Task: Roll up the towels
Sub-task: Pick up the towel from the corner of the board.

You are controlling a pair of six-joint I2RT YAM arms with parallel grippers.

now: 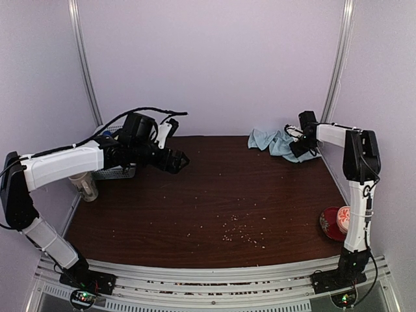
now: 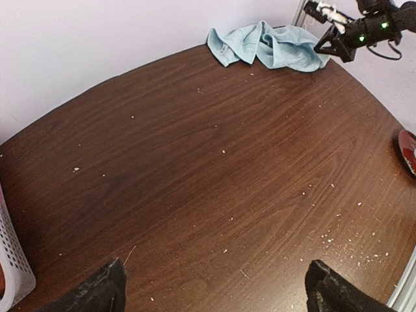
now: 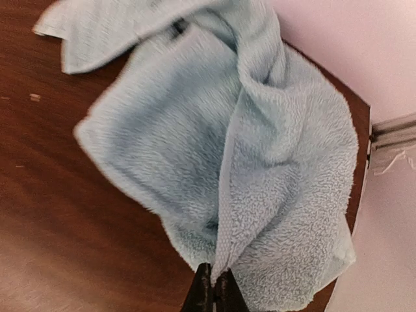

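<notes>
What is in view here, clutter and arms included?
table: one, dark brown wood, centre
towels: one crumpled heap, pale blue, far right corner
basket: one, white, left edge
cup: one, translucent, beside the basket
dish: one, red, right edge
crumbs: many, pale, scattered on the table
left gripper: one, black, open, above the table's left side
right gripper: one, black, shut on the towels' edge

I see a dark wood-grain tabletop [image 1: 214, 195], flecked with pale crumbs [image 1: 237, 231]; plain lilac walls [image 1: 214, 58] close it behind and at both sides; metal uprights [image 1: 83, 65] rise at its back corners; a slotted rail [image 1: 214, 272] lines its near edge.
</notes>
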